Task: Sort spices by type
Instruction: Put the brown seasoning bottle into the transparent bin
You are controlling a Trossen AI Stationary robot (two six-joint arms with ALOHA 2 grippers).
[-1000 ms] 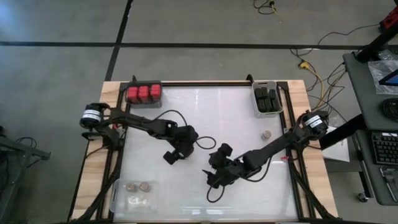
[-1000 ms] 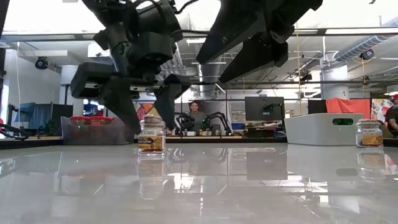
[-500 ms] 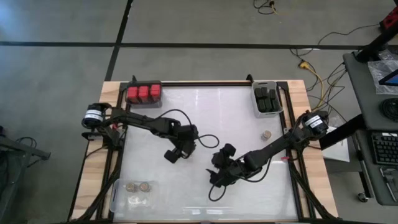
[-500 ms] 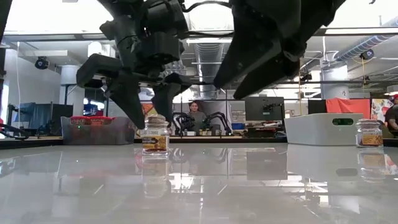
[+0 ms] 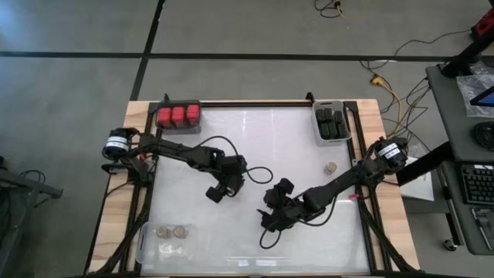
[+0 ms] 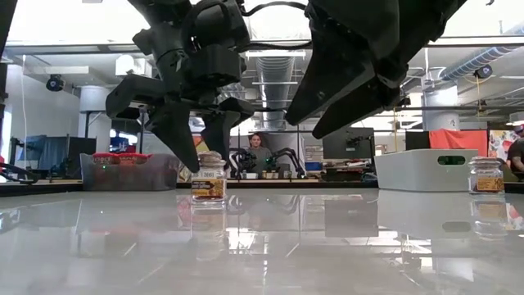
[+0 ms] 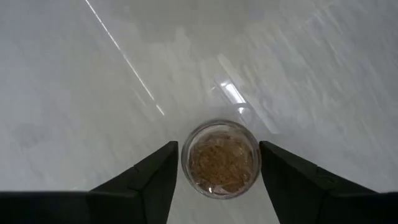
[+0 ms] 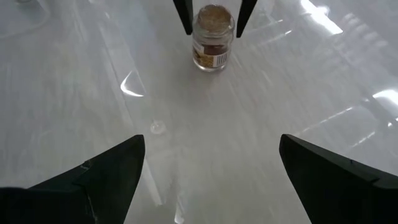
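A small round jar (image 7: 219, 159) of tan spice stands upright on the white table near its middle. My left gripper (image 7: 219, 149) comes down over it, open, with one finger close on each side of the jar's top (image 6: 208, 157). In the high view that gripper (image 5: 217, 192) hides the jar. My right gripper (image 8: 211, 177) hangs open just near and right of it (image 5: 270, 219), above bare table, holding nothing. A second jar (image 5: 330, 167) stands alone at the right. Red spices (image 5: 178, 116) fill the far-left bin and black ones (image 5: 332, 123) the far-right bin. My left gripper has its fingers (image 7: 163, 167) on the two opposite sides of the jar's top, slanting down from above. Only a hair of gap shows on each side, and I cannot tell whether either finger touches. The jar stands upright on its base.
A clear bin (image 5: 147, 241) at the near left corner holds a few tan-topped jars. In the low view the second jar (image 6: 486, 174) and the white bin (image 6: 422, 170) stand at the right, with the bin of red spices (image 6: 123, 168) at the left. The table's middle holds the spice jar.
My left gripper's fingers have drawn closer together around the jar's top, and the gripper has rolled and tipped a little. The jar has slid slightly toward the table's right and is still upright. My right gripper has sunk a little.
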